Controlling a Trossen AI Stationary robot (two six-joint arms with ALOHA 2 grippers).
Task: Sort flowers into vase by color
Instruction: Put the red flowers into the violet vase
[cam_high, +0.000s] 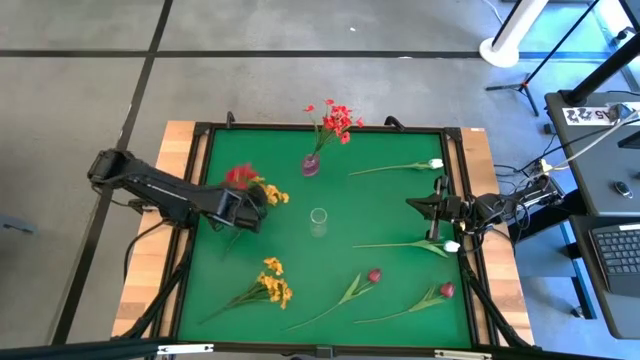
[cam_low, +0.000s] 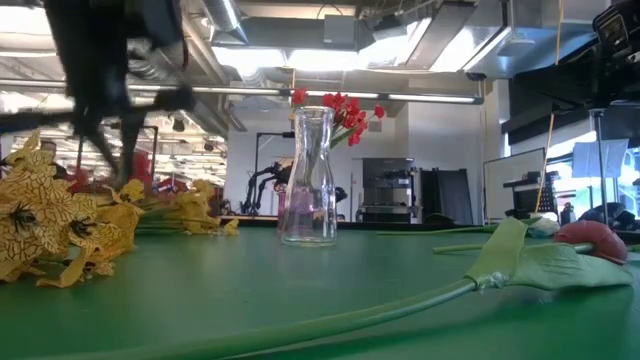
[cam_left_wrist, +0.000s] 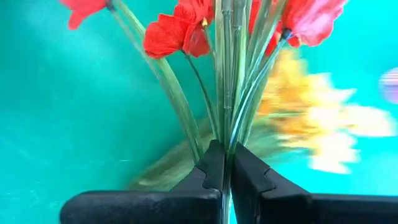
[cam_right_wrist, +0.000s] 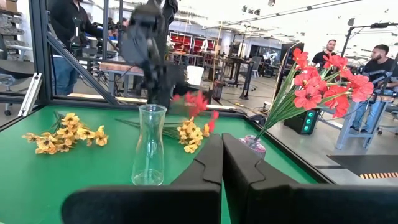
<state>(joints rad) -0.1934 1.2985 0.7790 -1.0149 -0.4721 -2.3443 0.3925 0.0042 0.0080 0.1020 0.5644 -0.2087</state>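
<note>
Over the soft green table (cam_high: 400, 215), we see the left gripper (cam_left_wrist: 225, 163) pinching thin green stems of a red flower bunch (cam_left_wrist: 186, 28); beside the smooth glass vase (cam_high: 318, 222), the right gripper (cam_right_wrist: 222, 155) waits pressed together

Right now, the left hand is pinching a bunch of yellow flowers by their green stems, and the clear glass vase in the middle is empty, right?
Not quite: the left hand is pinching the bunch of red flowers, as the left wrist view shows. The clear glass vase in the middle is empty.
</note>
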